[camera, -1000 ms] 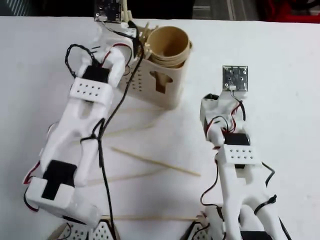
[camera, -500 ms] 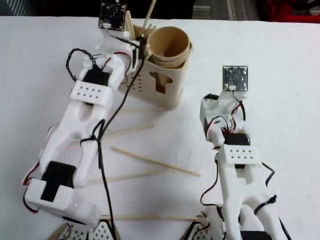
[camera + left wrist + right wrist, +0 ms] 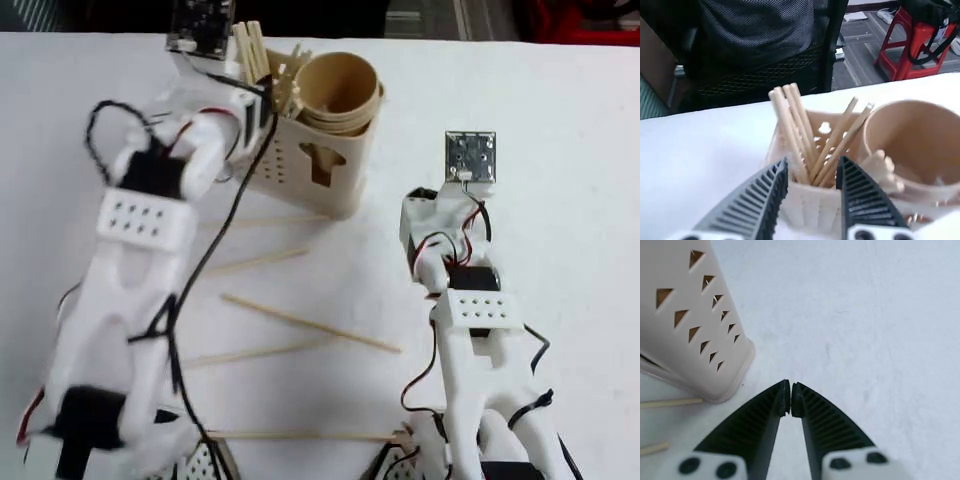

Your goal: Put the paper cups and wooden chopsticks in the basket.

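Note:
A beige basket [image 3: 318,165] stands at the back of the table with stacked paper cups [image 3: 338,92] in its right part and several wooden chopsticks [image 3: 252,52] upright in its left part. In the left wrist view the chopsticks [image 3: 796,126] lean beside the cup [image 3: 912,142], and my left gripper [image 3: 812,162] hangs open and empty just in front of them. Several more chopsticks [image 3: 310,322] lie loose on the table. My right gripper [image 3: 790,392] is shut on nothing, low over the table beside the basket's corner [image 3: 695,325].
Loose chopsticks lie between the two arms, one near the front edge [image 3: 300,435] and one by the basket's foot [image 3: 670,402]. The right arm [image 3: 470,310] stands right of them. A black chair [image 3: 765,45] sits behind the table.
The left arm has swung left and risen a little, still close to the basket. The chopstick that stood up at its gripper now rests in the basket. The right arm has not moved.

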Robot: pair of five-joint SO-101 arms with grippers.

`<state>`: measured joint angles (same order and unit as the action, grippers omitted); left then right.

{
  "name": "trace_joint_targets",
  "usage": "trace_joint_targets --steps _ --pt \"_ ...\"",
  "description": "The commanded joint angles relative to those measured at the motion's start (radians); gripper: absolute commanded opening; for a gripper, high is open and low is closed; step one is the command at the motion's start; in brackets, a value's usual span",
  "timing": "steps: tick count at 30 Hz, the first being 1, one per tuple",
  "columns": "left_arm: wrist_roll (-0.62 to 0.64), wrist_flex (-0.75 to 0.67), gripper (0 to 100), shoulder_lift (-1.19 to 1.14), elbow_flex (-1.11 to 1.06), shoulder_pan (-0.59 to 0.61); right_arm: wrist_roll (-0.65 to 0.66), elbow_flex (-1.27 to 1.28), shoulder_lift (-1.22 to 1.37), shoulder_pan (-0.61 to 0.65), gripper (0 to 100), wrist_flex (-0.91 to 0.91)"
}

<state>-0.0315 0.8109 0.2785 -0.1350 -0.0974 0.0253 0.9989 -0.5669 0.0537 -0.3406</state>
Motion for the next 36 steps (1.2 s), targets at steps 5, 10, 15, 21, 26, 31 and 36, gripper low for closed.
trace_joint_targets --steps 5,10,15,21,26,31,36 --pt "-0.282 0.313 17 0.188 0.002 0.071 -0.005 -0.006 -0.025 -0.002 2.1 0.016" --pt "-0.439 0.489 18 0.117 0.0 0.139 -0.005 -0.006 -0.025 -0.007 2.1 0.016" --pt "-0.652 0.499 17 -0.056 0.002 0.205 -0.005 -0.006 -0.025 -0.008 2.1 0.016" --pt "-0.7 0.295 17 -0.334 0.002 0.257 -0.005 -0.006 -0.025 -0.008 2.1 0.016" --pt "-0.704 0.129 9 -0.532 0.009 0.262 -0.005 -0.006 -0.025 -0.008 2.1 0.016" --pt "-0.706 0.103 7 -0.631 0.009 0.246 -0.005 -0.006 -0.025 -0.008 2.1 0.016" --pt "-0.698 0.18 7 -0.65 0.0 0.24 -0.005 -0.008 -0.025 -0.01 2.1 0.016"
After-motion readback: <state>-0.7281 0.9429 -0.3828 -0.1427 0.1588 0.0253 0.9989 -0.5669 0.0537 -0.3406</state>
